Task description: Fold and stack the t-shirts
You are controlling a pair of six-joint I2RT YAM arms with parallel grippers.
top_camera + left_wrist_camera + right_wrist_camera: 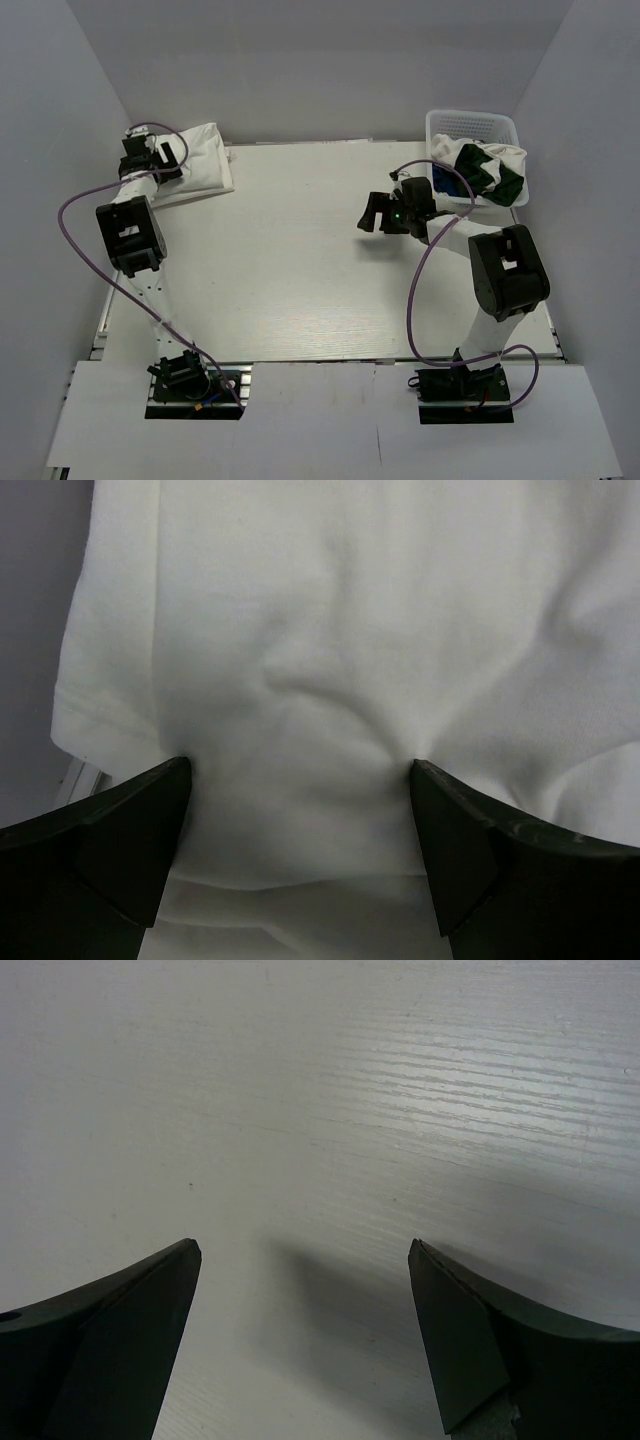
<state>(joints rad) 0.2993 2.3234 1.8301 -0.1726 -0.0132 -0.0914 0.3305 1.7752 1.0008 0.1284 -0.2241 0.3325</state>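
– Left claw (300, 770), how does it stand?
– Spread wide, over the folded shirt (205, 160) at the far left corner of the table (300, 250). In the wrist view both tips touch the white cloth and a small wrinkle sits between them, but nothing is pinched.
– How will this shirt handle?
– I judge it light, soft and limp. It has no stiffness, so it will sag, and its fold can open if it is lifted by one point. Better to take it at an edge, through all layers, or only to press it flat.
– And the right claw (374, 213)?
– Also spread, and it holds nothing. It hangs above bare table, right of the middle, near the basket (470, 118).
– What is in the basket?
– It stands at the far right corner. Inside lies a crumpled heap: white cloth (500, 152), dark green cloth (478, 168) and a bit of blue cloth (447, 183) at its near left side. How many shirts this makes, I cannot tell.
– Where to grip those?
– They are bunched together, so one pinch may drag a neighbour along. I would take a top fold of the white or green piece, where it rises above the rim.
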